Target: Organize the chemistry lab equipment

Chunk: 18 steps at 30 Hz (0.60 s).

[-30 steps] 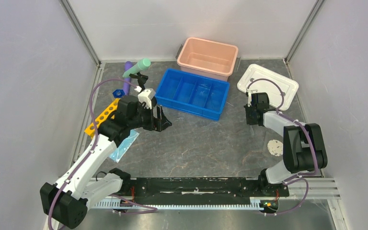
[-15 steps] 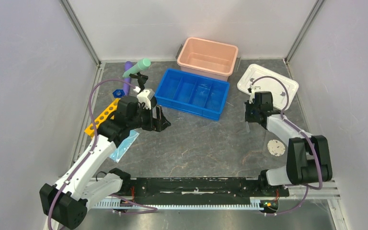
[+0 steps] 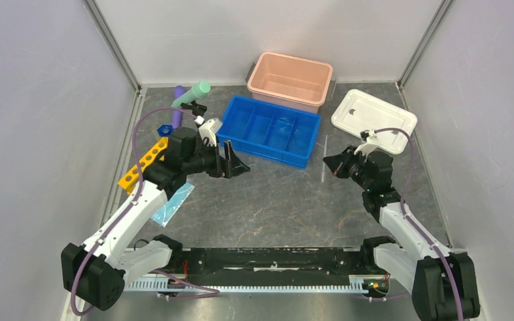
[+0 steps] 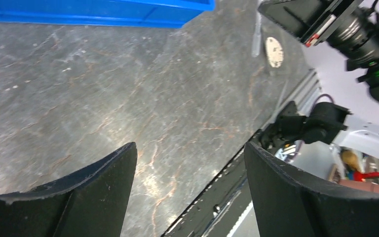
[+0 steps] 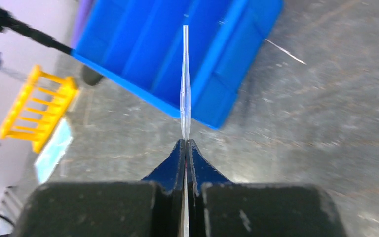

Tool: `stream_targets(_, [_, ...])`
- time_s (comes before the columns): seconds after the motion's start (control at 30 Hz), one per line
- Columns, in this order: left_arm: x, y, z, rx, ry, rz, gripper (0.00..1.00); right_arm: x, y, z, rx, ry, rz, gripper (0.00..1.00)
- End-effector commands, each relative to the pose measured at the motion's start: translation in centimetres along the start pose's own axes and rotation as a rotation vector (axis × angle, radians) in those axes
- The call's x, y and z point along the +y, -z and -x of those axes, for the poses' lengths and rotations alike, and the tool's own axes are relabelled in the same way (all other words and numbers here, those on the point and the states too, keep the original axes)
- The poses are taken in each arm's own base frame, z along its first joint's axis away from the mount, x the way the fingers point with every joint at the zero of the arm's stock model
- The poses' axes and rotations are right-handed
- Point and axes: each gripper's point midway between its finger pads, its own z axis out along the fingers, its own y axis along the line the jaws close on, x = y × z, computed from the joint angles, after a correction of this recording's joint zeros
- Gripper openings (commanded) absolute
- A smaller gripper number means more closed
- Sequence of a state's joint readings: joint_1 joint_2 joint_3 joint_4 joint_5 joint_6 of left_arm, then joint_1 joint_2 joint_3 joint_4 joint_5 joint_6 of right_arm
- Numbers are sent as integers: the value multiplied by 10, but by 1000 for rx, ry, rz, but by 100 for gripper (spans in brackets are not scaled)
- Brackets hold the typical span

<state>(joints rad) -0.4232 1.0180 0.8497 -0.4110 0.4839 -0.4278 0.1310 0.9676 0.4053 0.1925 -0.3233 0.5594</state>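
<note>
My right gripper is shut on the middle of a thin clear rod, which sticks out to both sides of the tips beside the blue tray. Seen from above, that gripper hovers right of the tray's near corner. My left gripper stands open and empty over bare table, just in front of the tray. The yellow holed rack lies at the left, with the light-blue mask below it. The mint-green tube, purple tube, black clamp stand and tiny blue funnel are at the back left.
The blue divided tray sits mid-table, the pink bin behind it and the white lid at the right. A thin sliver lies on the table beside the tray. A small round white disc lies near the right arm.
The right gripper closed on the rod near the lid, and the arm swung up and left with it toward the tray's corner. The left gripper shifted slightly right, still open.
</note>
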Motion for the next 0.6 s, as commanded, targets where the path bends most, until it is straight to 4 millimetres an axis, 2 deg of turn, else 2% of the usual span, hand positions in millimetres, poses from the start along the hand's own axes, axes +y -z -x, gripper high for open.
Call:
stream_targets(0.0, [-36, -9, 17, -19, 53, -188, 85, 55, 4, 37, -192, -64, 241, 1])
stream_targets(0.1, [-29, -11, 17, 0, 15, -154, 85, 70, -3, 49, -201, -106, 295, 0])
stream_targets(0.23, [-13, -4, 19, 8, -62, -43, 85, 90, -18, 61, -197, -153, 333, 0])
stream_targets(0.4, [12, 7, 19, -28, -137, 103, 85, 108, -49, 64, -198, -171, 297, 2])
stream_targets(0.57, [17, 20, 25, -106, -164, 154, 85, 118, -89, 73, -203, -197, 255, 0])
